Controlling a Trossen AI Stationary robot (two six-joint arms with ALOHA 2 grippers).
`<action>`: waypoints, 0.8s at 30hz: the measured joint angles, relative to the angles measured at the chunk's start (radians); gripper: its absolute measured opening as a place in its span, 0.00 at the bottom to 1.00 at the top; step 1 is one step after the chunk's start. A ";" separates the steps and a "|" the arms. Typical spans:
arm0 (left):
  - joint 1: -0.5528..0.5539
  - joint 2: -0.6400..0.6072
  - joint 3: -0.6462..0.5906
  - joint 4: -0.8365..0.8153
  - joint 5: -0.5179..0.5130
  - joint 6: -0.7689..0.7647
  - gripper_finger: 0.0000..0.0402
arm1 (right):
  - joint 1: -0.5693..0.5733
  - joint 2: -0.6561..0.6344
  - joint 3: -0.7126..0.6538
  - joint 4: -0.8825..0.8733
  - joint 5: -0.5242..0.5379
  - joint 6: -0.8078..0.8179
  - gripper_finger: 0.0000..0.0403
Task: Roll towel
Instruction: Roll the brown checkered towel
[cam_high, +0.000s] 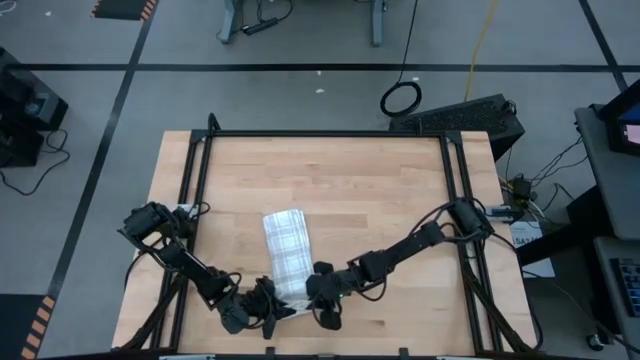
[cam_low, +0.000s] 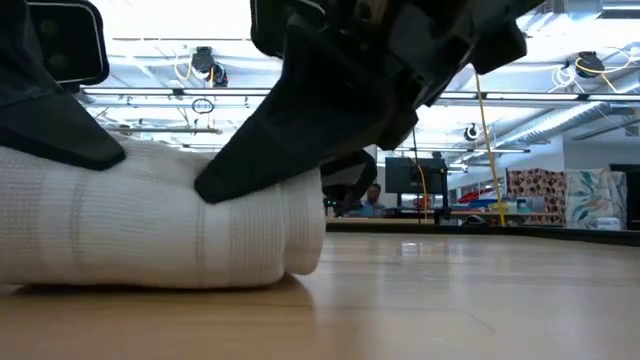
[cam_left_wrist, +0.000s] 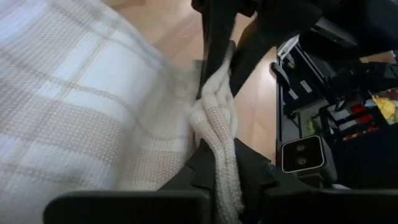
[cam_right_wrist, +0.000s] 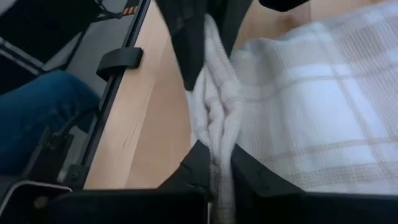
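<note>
From above we see the wooden bench (cam_high: 350, 190), the towel (cam_high: 285, 250) lying near its front edge. Both wrist views show the left gripper (cam_left_wrist: 214, 165) and right gripper (cam_right_wrist: 214, 165), jaws clenched on the near hem. Rolling has seemingly barely begun.

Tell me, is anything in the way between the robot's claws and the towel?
No. Nothing visible stands between them. The left claw and the right claw are both already shut on the near end of the towel, pinching its bunched edge on the table.
</note>
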 joint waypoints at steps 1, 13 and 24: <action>0.000 0.000 0.000 0.000 0.000 0.004 0.09 | -0.005 0.001 0.000 0.003 -0.004 0.018 0.04; -0.064 -0.087 0.000 -0.136 0.018 0.102 0.45 | -0.137 0.003 0.000 0.033 -0.287 0.125 0.02; -0.162 -0.220 0.069 -0.320 -0.211 0.472 0.49 | -0.214 0.009 0.000 0.023 -0.315 0.232 0.01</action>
